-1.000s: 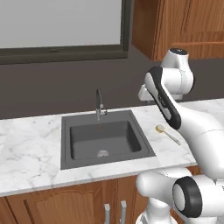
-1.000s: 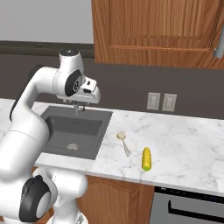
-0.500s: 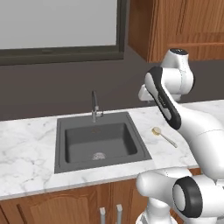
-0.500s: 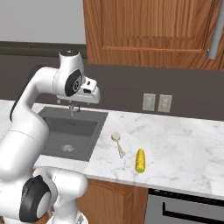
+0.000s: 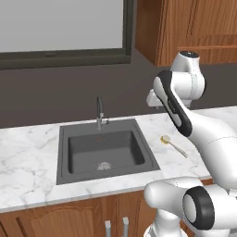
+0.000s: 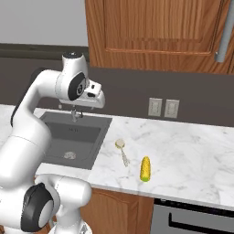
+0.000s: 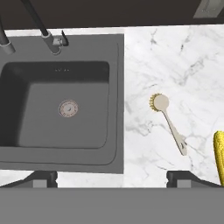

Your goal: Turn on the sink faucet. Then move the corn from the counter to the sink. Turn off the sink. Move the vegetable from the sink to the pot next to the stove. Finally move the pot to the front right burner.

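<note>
The sink (image 7: 39, 118) is a dark grey basin with a round drain, set in the white marble counter (image 7: 175, 65). The slim faucet (image 7: 48, 35) stands at its back rim, also seen as the faucet (image 5: 99, 112). The yellow corn (image 6: 145, 168) lies on the counter right of the sink (image 6: 68, 137), and the corn (image 7: 219, 153) is cut by the hand view's right edge. My gripper (image 7: 111, 178) hangs high over the sink's right rim, pointing down, open and holding nothing. The pot and the stove are out of view.
A dish brush (image 7: 168, 118) lies on the marble between sink and corn; the same brush (image 5: 173, 144) sits right of the basin. Wall outlets (image 6: 163, 109) sit behind the counter. A dark appliance front (image 6: 196, 219) is below the counter at the right.
The whole picture has slid a little to the left, so the base moved right. The arm keeps the same pose over the sink's right side, jaws still wide.
</note>
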Tool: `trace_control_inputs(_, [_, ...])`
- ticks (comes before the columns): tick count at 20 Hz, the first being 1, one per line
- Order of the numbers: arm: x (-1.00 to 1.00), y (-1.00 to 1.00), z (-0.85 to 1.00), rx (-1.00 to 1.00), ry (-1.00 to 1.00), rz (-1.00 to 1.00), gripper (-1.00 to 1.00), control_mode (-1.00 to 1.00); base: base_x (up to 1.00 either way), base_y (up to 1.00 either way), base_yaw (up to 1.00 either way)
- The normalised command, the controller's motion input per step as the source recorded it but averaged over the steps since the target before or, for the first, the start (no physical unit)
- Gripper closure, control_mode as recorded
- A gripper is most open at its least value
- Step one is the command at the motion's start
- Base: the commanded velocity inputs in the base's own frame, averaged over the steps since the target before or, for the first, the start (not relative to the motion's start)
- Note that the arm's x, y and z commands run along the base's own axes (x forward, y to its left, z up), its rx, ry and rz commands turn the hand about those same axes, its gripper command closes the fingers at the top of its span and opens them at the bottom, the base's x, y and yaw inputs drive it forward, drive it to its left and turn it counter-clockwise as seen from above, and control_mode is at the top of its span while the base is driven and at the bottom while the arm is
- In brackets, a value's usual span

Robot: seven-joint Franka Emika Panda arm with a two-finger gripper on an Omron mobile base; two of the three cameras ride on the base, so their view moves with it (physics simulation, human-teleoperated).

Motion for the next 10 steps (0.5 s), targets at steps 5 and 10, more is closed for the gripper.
trace_control_inputs(5, [0.00,0.00,0.00,0.00,0.00,0.00,-1.00,1.00,0.32,-0.17,-0.02])
trace_control_inputs(10, [0.00,0.00,0.00,0.00,0.00,0.00,-1.00,1.00,0.37,-0.14,-0.03])
